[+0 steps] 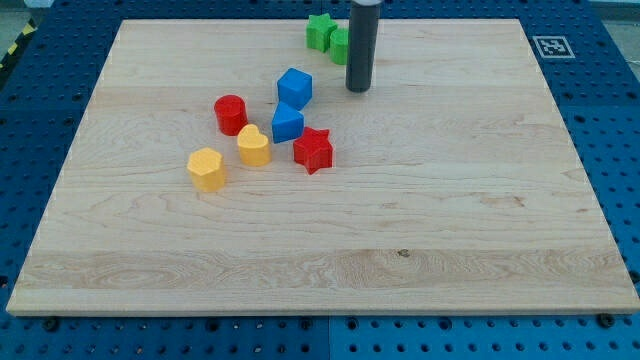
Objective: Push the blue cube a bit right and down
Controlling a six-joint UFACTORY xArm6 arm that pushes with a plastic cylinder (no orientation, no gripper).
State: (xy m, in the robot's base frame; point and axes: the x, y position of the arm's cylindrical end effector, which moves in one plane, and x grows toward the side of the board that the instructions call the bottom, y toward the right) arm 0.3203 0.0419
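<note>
The blue cube (295,87) sits on the wooden board (450,200) above the view's centre-left. My tip (359,89) rests on the board to the cube's right, a short gap away and not touching it. A second blue block (287,123), wedge-like, lies just below the cube. A red star (313,150) lies below and right of that block.
A red cylinder (231,114) lies left of the blue blocks. A yellow heart-like block (254,146) and a yellow hexagon-like block (207,168) lie lower left. Green blocks (326,34) sit at the top edge, partly behind the rod.
</note>
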